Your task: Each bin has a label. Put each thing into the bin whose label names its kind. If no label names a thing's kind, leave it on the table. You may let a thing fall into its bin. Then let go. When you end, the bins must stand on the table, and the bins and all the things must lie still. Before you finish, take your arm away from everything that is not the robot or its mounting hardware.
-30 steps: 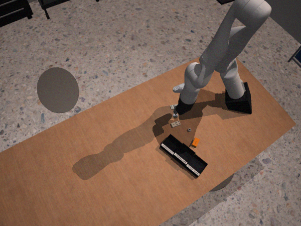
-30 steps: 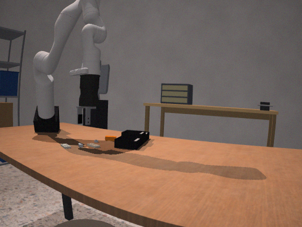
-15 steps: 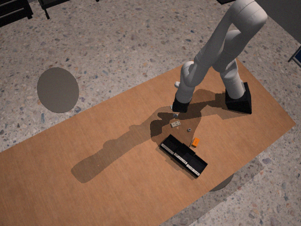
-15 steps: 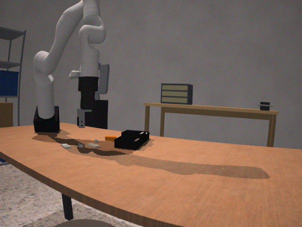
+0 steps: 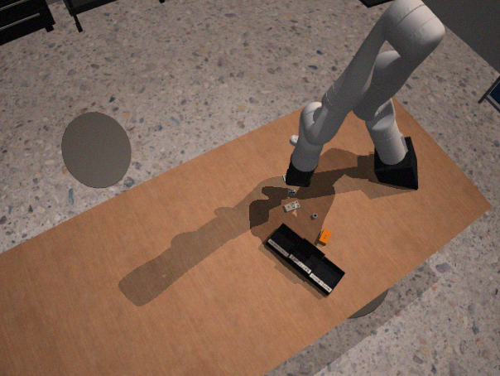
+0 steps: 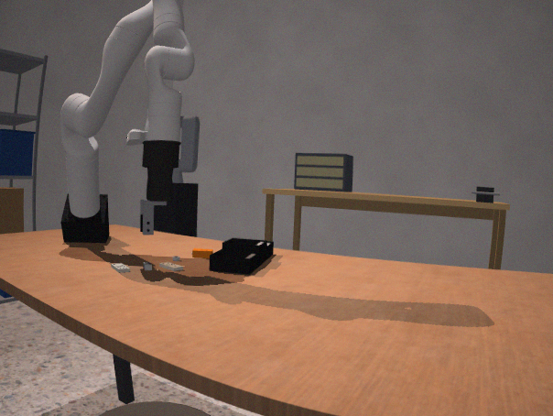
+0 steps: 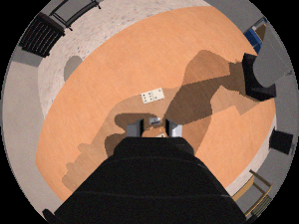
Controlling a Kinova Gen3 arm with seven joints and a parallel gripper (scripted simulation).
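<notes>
I hold the gripper (image 6: 147, 224) spread and empty well in from the table's base-side edge above what seems a small, stiff, light part (image 5: 291, 192), best pinched across its short sides
</notes>
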